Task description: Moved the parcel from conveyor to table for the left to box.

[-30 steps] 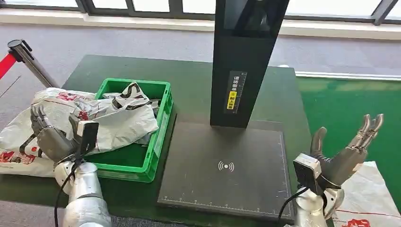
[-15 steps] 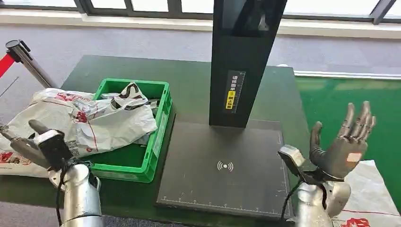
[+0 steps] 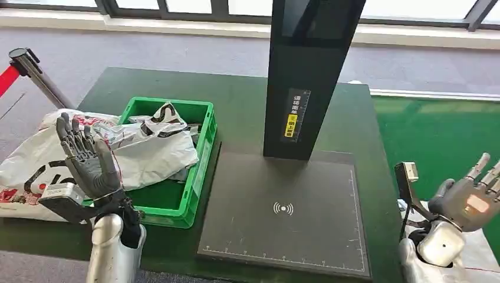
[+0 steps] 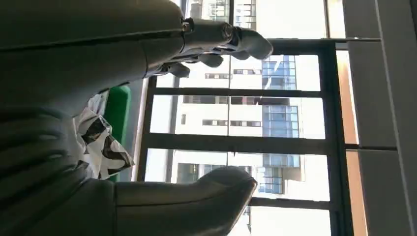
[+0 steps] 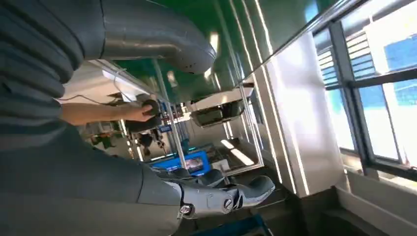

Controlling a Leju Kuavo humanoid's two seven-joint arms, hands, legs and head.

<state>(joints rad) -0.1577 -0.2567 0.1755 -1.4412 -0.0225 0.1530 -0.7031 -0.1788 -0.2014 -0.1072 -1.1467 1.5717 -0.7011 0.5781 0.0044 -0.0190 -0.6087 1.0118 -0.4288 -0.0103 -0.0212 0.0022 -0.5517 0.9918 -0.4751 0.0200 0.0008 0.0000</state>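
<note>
1. Dark green table [image 3: 247, 112] from the head view: the left hand [image 3: 88, 162] has swung up from the parcels at 9 o'clock — fingers spread, holding nothing. A white parcel [image 3: 150, 147] lies in the green crate [image 3: 197, 171]; the right hand [image 3: 469, 200], also spread and bare, has dropped toward 4 o'clock beside another parcel [image 3: 486, 259].
2. Left wrist: spread fingers [image 4: 236, 42] against windows.
3. Right wrist: nothing held — likely heading for the next pick-up.
</note>
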